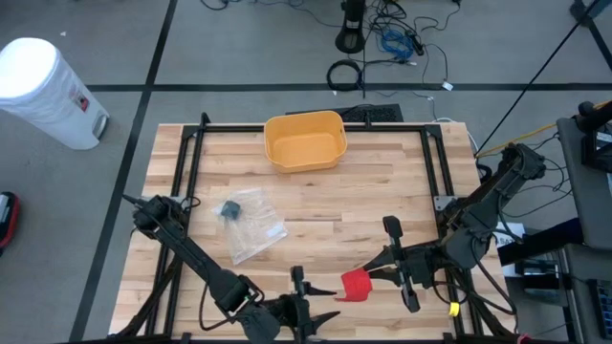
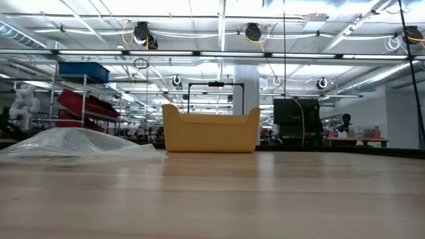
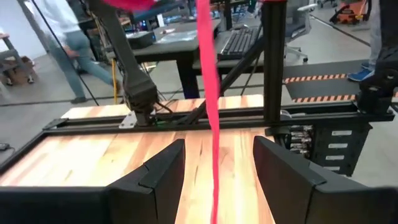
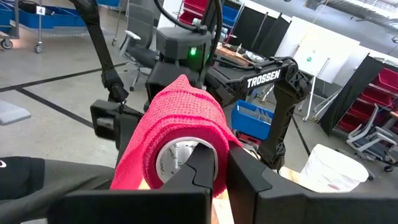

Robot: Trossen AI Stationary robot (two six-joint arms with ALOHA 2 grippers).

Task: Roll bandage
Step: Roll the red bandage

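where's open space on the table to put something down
Bare wood lies right of the yellow bin and across the middle between the plastic bag and the frame's right rail. The front edge is crowded: both tools and the red bandage.

Bright, even light from ceiling strips above the yellow bin; the table before it is blurred, shadows beside it soft and faint.

table: wood | yellow bin at far edge | plastic bag left
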